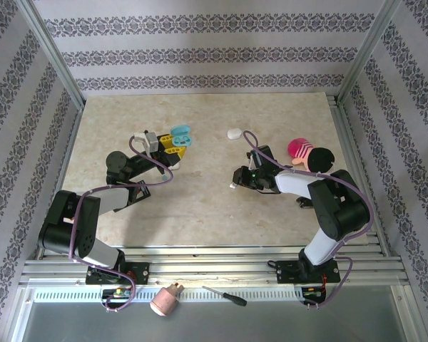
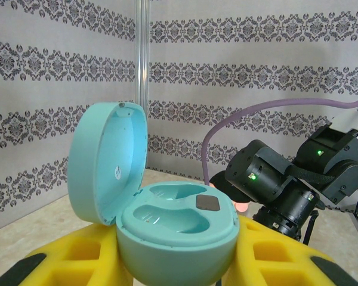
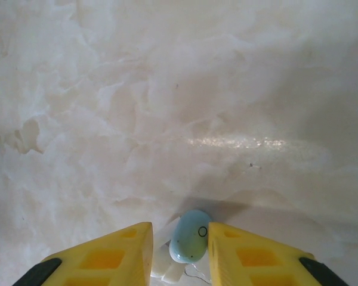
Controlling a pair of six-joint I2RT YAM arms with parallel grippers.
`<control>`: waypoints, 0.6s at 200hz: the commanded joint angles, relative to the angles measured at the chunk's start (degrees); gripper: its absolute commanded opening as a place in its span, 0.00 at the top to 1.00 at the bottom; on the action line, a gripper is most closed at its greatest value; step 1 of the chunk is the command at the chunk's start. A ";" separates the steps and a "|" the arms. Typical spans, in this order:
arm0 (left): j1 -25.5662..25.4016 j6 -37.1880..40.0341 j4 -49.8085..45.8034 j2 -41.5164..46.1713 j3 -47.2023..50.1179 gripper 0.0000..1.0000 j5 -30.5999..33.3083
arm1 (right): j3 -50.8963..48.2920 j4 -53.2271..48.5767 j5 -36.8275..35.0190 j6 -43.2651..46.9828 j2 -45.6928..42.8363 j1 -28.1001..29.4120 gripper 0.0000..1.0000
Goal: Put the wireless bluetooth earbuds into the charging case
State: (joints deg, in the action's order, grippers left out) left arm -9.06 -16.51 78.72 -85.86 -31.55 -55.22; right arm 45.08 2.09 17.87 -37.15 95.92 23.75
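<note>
Overhead, a pale marble tabletop point(image 1: 200, 206) spread between patterned walls point(image 1: 200, 57). The left jaws were clenched on an open teal case point(image 2: 178, 235), held upright with its lid standing at one side. A white case point(image 1: 234, 132) lay farther back near the middle. The right jaws were down at the tabletop, yellow fingers part open around a tiny pale blue-green earbud point(image 3: 191, 237), well apart from the teal case.

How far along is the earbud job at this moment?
Done: the charging case is open, held by the left pincer. Under way: the right pincer is part open around one pale blue-green earbud at the table. Left: both wells look empty, so no bud is seated yet.
</note>
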 commanded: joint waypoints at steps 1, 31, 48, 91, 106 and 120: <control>-0.87 0.69 2.93 -0.39 -1.50 0.76 -0.50 | -0.40 1.13 1.19 -0.57 0.71 -0.48 0.70; -0.85 0.69 2.93 0.00 -1.29 0.76 -0.41 | 0.18 1.18 1.40 -0.89 1.99 -0.54 0.70; -0.79 0.64 2.94 0.05 -1.18 0.76 -0.42 | 0.49 1.54 1.89 -1.09 2.56 -0.54 0.70; -0.84 0.72 2.93 0.00 -1.27 0.76 -0.33 | 0.45 2.25 2.55 -1.61 2.89 -0.54 0.71; -0.86 0.69 2.94 -0.08 -1.27 0.76 -0.33 | 0.19 2.55 2.94 -1.94 2.31 -0.59 0.71; -0.85 0.72 2.94 -0.16 -1.32 0.76 -0.40 | -0.16 2.58 3.22 -2.17 1.55 -0.58 0.71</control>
State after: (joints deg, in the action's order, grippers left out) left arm -9.06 -16.49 78.72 -85.89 -31.55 -55.22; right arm 45.10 3.27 19.68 -38.06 98.08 23.38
